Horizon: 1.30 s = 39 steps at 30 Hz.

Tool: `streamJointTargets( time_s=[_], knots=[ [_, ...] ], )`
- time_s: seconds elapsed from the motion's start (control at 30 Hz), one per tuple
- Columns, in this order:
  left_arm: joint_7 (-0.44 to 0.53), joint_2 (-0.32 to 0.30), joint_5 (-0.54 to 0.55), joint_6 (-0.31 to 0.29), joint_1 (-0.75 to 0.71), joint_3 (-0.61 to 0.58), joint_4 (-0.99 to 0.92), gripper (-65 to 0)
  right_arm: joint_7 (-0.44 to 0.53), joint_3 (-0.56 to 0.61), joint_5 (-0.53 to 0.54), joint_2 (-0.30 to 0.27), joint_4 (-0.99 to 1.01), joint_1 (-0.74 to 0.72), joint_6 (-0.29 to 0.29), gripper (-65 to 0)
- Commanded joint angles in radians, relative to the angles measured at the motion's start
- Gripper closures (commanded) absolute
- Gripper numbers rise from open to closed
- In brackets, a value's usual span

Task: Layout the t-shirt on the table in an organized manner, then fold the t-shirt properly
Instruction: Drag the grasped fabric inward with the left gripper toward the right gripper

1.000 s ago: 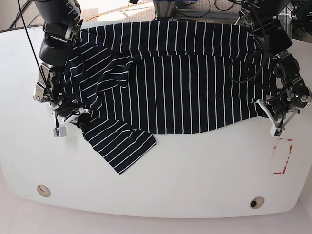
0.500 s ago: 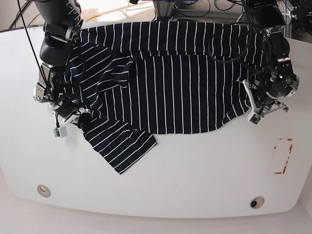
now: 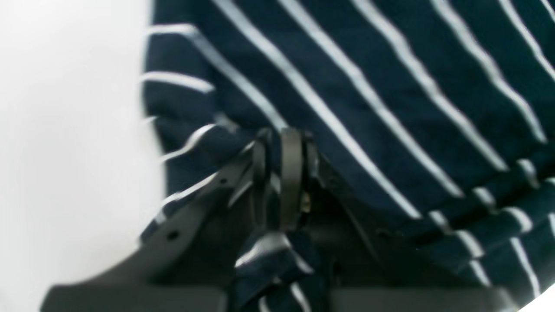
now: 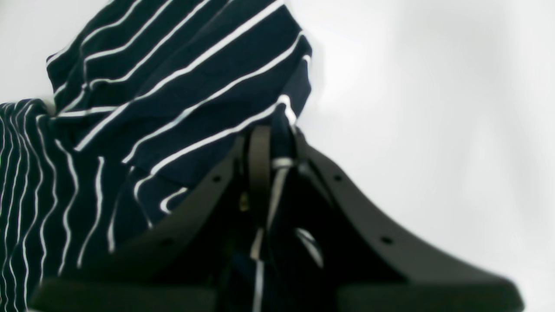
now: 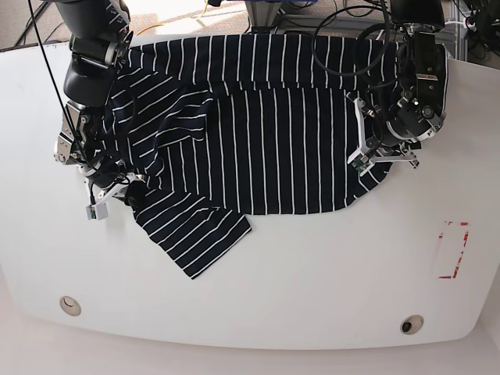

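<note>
The dark navy, white-striped t-shirt (image 5: 273, 141) lies across the far half of the white table (image 5: 312, 273), with one sleeve pointing toward the front at the left. My left gripper (image 5: 367, 160) is over the shirt's right part and shut on its edge, which is drawn in over the body. The left wrist view shows that gripper (image 3: 284, 143) pinching striped cloth (image 3: 390, 86). My right gripper (image 5: 109, 197) is at the shirt's left edge, also shut on cloth. In the right wrist view this gripper (image 4: 269, 138) holds a bunched fold of the t-shirt (image 4: 173, 86).
A small red-outlined rectangle (image 5: 453, 250) marks the table at the right. Two round fittings (image 5: 69, 305) (image 5: 411, 324) sit near the front edge. Cables and both arm bases crowd the far edge behind the shirt.
My left gripper has moved left from the table's right side over the shirt, carrying the right edge inward. The right arm has stayed in place.
</note>
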<state>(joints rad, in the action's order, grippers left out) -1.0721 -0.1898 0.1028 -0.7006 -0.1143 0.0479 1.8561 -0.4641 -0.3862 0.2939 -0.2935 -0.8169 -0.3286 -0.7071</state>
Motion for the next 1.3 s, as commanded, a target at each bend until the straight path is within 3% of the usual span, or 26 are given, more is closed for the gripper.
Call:
streamJointTargets(
  time_s=[0.0, 0.33, 0.43, 0.63, 1.07, 1.27],
  knots=[
    [0.011, -0.010, -0.001, 0.002, 0.012, 0.010, 0.020, -3.5, -0.037, 0.000, -0.025, -0.009, -0.005, -0.008, 0.009, -6.0],
    [0.010, -0.007, 0.001, 0.002, 0.048, 0.148, 0.024, -26.7, -0.037, 0.000, -0.025, -0.009, -0.003, -0.008, 0.009, -6.0],
    [0.010, -0.006, -0.001, 0.002, 0.075, 0.228, 0.018, -30.6, -0.037, 0.000, -0.025, -0.009, -0.003, -0.008, 0.009, -6.0],
    [0.010, -0.010, -0.002, 0.002, 0.124, 0.310, -0.060, -32.9, -0.037, 0.000, -0.025, -0.009, -0.003, -0.008, 0.009, -6.0],
    [0.010, -0.032, 0.002, 0.002, 0.163, 0.283, -0.260, -32.8, -0.037, 0.000, -0.026, 0.001, -0.002, -0.007, 0.009, -6.0],
    [0.007, -0.037, 0.097, 0.002, 0.156, 0.278, -0.261, -32.6, -0.037, 0.000, -0.026, 0.010, -0.002, -0.008, 0.009, -6.0]
  ],
)
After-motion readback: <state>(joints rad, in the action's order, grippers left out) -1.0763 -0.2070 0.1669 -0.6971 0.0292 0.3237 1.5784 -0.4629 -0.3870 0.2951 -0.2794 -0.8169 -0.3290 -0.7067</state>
